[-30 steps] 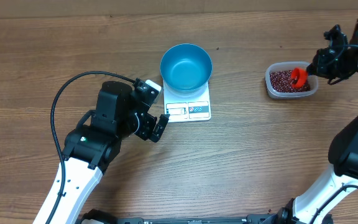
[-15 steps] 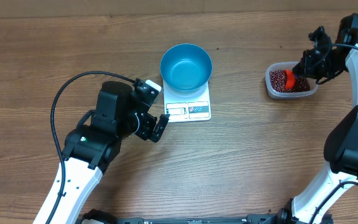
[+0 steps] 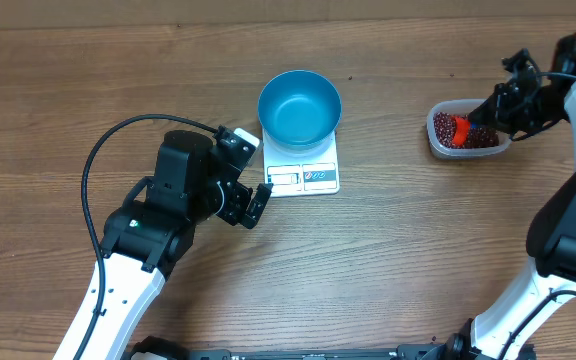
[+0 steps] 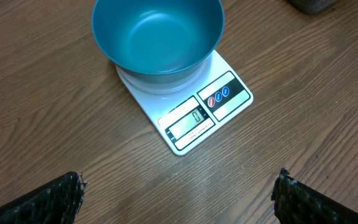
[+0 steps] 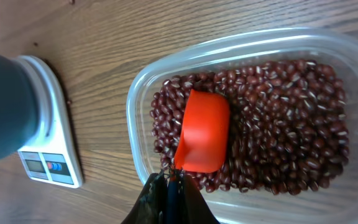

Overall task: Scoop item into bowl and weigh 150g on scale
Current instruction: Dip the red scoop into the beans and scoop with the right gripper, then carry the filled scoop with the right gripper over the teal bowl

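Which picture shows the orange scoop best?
The right wrist view. There the scoop sits big in the middle, in the beans inside the clear tub. The overhead view shows it only as a tiny red spot at the tub. The left wrist view misses it entirely.

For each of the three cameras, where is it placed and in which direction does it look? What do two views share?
Overhead: above the table, looking straight down; shows both arms, left gripper open beside the scale, right gripper at the tub.
Left wrist: on the left arm, looking down at the bowl on the scale; its two fingertips show in the bottom corners.
Right wrist: on the right arm, looking down into the beans; its shut fingers hold the orange scoop.
Shared: both wrist views show bowl and scale.
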{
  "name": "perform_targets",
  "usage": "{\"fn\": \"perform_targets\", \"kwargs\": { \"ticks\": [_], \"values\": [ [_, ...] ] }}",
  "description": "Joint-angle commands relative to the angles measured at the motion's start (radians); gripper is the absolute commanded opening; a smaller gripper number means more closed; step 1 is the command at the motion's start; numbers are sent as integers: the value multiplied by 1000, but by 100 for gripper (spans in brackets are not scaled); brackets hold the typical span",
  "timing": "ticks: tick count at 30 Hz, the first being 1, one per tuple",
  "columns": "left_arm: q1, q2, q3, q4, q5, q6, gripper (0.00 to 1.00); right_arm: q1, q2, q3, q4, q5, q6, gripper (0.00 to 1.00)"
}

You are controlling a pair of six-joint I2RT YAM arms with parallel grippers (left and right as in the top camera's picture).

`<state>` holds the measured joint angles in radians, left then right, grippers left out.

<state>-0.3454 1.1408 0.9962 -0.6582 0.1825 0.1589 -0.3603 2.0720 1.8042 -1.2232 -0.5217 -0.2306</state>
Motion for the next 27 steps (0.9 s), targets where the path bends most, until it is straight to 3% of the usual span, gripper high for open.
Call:
{"fn": "perform_targets", "kwargs": {
  "ticks": [1,17,27],
  "values": [
    [-1,-2,23,1,-6,-10,100,-44,12,-12,-6,-117,24,4],
    [-1,-2,23,1,-6,-10,100,-229,12,-12,-18,-348,18,4],
    [-1,-2,23,1,-6,-10,100,-271,12,-12,-89,-497,-93,4]
  ]
}}
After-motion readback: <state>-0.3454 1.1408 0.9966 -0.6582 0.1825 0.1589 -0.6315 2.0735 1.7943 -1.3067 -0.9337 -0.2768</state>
